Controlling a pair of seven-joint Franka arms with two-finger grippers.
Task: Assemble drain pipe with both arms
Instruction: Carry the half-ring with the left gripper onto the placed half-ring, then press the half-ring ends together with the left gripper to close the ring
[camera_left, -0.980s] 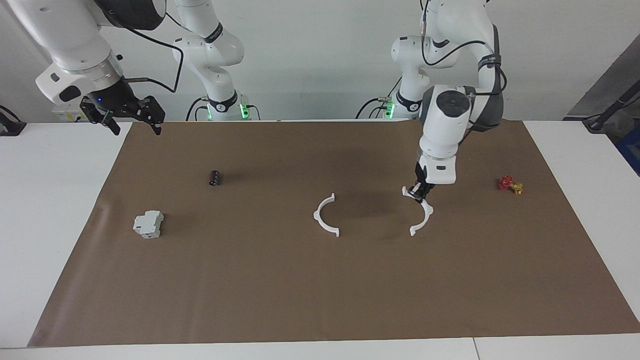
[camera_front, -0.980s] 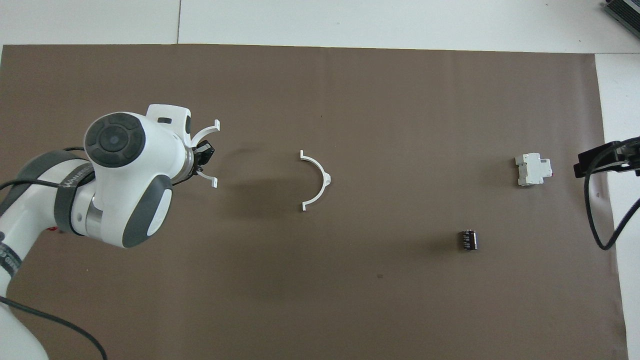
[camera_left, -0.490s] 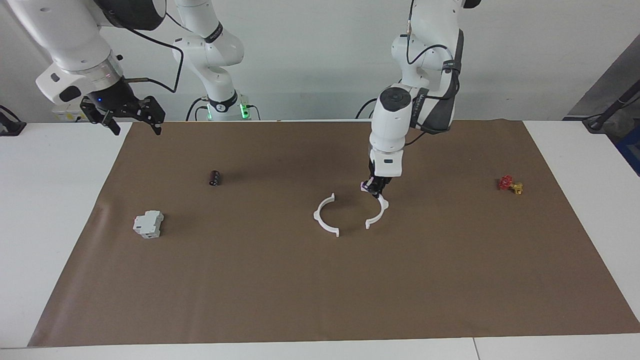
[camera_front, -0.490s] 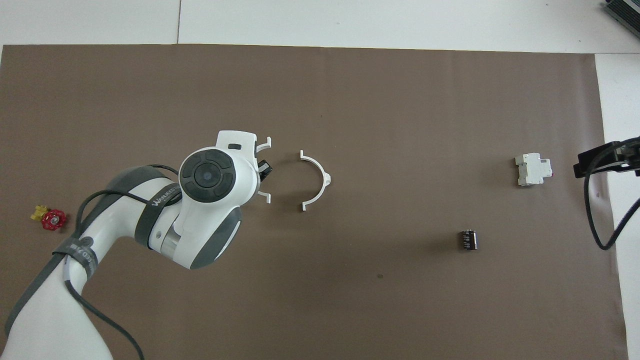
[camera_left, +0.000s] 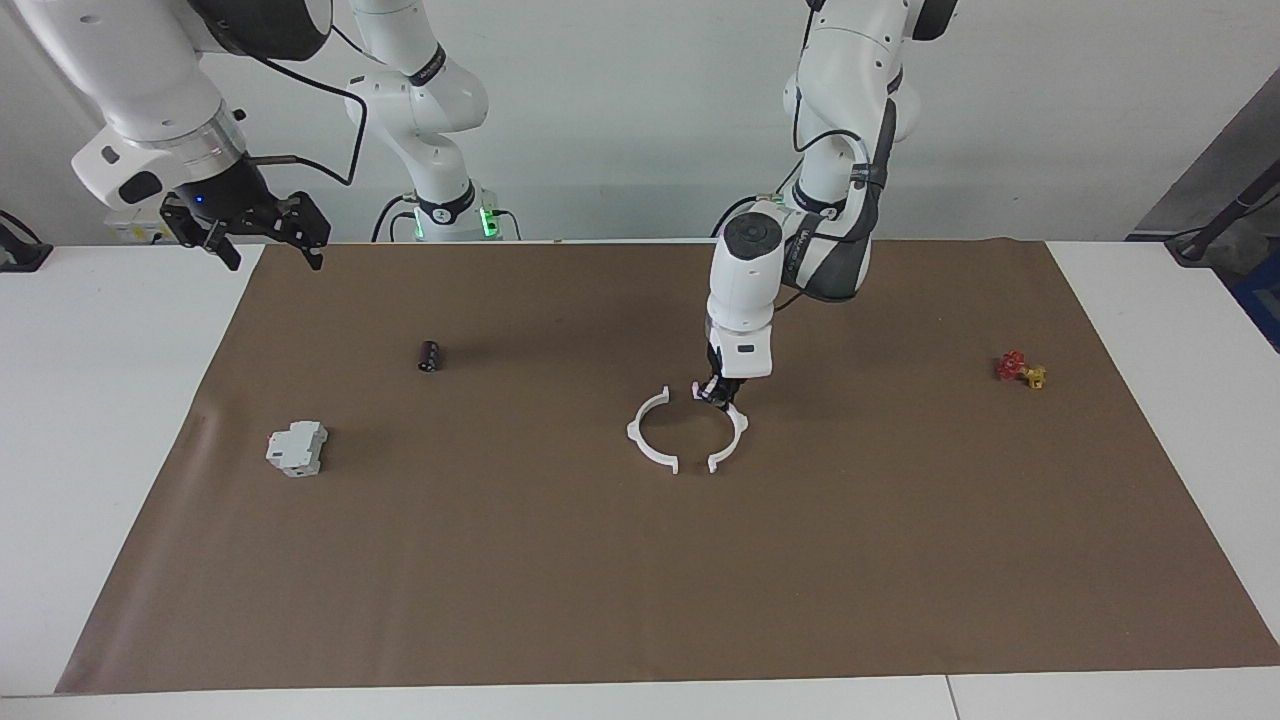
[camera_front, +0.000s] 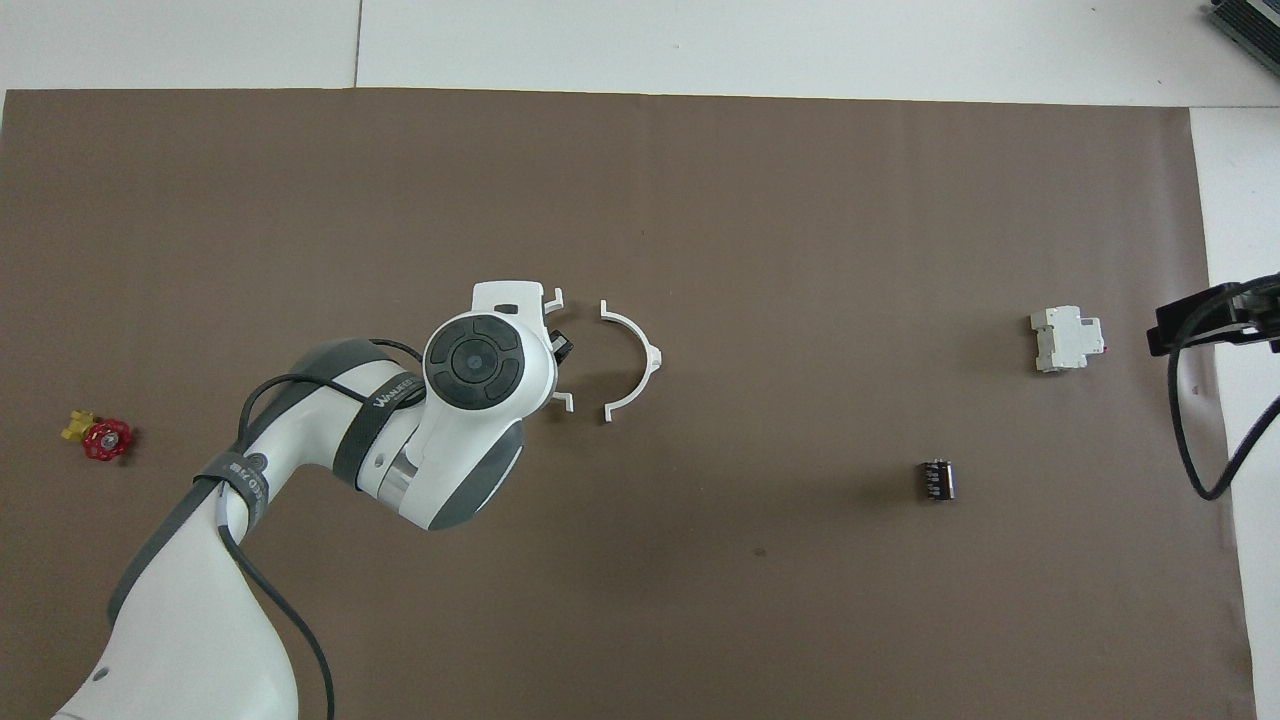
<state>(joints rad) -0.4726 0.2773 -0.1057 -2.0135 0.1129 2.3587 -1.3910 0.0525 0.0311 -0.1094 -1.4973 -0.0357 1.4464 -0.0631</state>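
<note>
Left end effector (camera_left: 716, 392) pinching one white half-ring (camera_left: 728, 437) by its arc, low over the middle of the brown mat (camera_left: 640, 560). Second half-ring (camera_left: 652, 432) flat on the mat just beside, end tabs facing, small gaps between. In the overhead view, held half-ring mostly hidden under the left wrist. Wide bare mat all around the pair. Right end effector (camera_left: 262, 238) spread wide, waiting over the mat's edge, cut off overhead. Grey-white block (camera_left: 297, 447), dark cylinder (camera_left: 429, 356), red-yellow valve (camera_left: 1019, 369) well apart.
</note>
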